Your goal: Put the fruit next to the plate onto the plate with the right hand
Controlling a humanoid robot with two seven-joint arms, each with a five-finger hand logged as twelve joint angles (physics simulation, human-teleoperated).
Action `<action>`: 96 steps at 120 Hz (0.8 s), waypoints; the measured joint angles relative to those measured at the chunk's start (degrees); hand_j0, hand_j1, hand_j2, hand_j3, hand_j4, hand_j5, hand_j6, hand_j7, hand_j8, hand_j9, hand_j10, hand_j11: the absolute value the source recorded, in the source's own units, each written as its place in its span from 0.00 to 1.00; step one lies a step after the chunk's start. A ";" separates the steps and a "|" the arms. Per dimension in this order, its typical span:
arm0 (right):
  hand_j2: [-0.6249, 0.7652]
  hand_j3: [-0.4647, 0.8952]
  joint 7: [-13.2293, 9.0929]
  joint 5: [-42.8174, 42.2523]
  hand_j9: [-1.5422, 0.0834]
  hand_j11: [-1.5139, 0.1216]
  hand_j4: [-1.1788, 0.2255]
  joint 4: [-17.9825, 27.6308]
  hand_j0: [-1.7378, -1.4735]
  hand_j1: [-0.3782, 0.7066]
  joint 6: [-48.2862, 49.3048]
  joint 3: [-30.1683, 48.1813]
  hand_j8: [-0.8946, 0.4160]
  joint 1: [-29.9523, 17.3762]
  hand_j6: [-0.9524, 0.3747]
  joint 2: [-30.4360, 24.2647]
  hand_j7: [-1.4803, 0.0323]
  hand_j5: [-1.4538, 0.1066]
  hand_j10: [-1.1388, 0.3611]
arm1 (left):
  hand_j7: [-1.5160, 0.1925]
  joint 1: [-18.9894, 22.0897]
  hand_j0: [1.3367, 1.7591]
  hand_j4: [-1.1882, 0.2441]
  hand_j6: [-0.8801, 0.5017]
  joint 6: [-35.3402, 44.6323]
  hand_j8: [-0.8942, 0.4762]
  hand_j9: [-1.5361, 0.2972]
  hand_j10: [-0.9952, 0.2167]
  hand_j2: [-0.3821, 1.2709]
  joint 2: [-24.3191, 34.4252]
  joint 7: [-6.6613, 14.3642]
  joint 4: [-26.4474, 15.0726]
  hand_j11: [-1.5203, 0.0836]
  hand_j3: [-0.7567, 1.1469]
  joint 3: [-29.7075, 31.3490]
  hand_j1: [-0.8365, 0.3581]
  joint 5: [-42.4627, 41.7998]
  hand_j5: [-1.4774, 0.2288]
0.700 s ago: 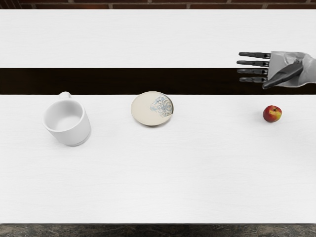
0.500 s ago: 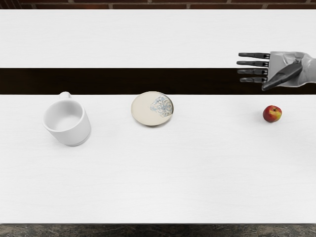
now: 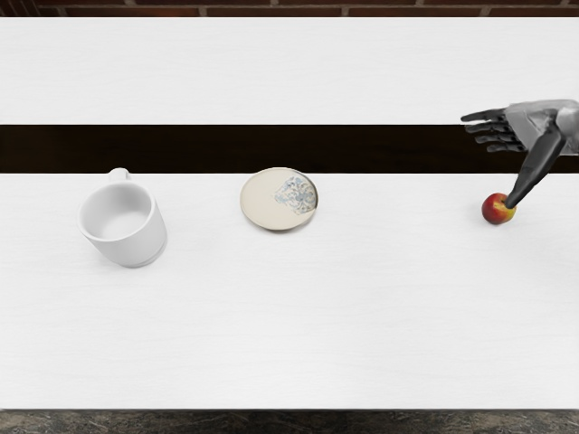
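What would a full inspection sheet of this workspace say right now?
Surface: white table, flat.
Job's things: apple on the table near its right edge, well apart from the plate; no fruit on the plate, only a bluish pattern.
Clutter: white mug, left of the plate.
Grippers: right hand open above the apple, thumb pointing down to its top; contact unclear, no grasp. Left hand not in view.
Cables: nothing seen.
Surroundings: second white surface behind a dark gap; brick wall along the top edge.
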 joint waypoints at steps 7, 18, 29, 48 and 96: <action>0.45 0.34 0.09 -3.26 0.95 0.93 0.84 3.52 0.30 0.03 -2.20 -0.10 0.68 -0.50 0.72 -1.06 0.98 0.93 0.76 | 0.89 0.00 0.76 0.83 0.64 0.00 0.65 0.84 0.82 0.23 0.00 0.00 0.00 0.95 0.40 0.00 0.99 0.00 0.87; 0.45 0.34 0.13 -7.17 0.95 0.93 0.84 8.28 0.30 0.03 -6.25 -0.22 0.68 -1.60 0.71 -2.52 0.98 0.93 0.76 | 0.89 0.00 0.76 0.83 0.64 0.00 0.65 0.84 0.82 0.23 0.00 0.00 0.00 0.95 0.40 0.00 0.99 0.00 0.87; 0.45 0.34 0.15 -10.11 0.95 0.93 0.84 11.69 0.30 0.03 -10.65 -0.31 0.68 -3.18 0.71 -3.39 0.98 0.93 0.76 | 0.89 0.00 0.76 0.83 0.64 0.00 0.65 0.84 0.82 0.23 0.00 -0.01 0.00 0.95 0.40 0.00 0.99 0.00 0.87; 0.45 0.34 0.15 -13.61 0.95 0.93 0.84 15.81 0.30 0.03 -17.85 -0.46 0.68 -6.03 0.71 -3.86 0.98 0.93 0.76 | 0.89 0.00 0.76 0.83 0.64 0.00 0.65 0.84 0.82 0.23 0.00 -0.01 0.00 0.95 0.40 0.00 0.99 0.00 0.87; 0.43 0.34 0.04 -18.32 0.85 0.83 0.75 21.61 0.30 0.16 -28.00 -5.51 0.59 -8.51 0.62 -5.74 0.88 0.83 0.68 | 0.89 0.00 0.76 0.83 0.64 0.00 0.65 0.84 0.82 0.23 0.00 -0.01 0.00 0.95 0.40 0.00 0.99 0.00 0.87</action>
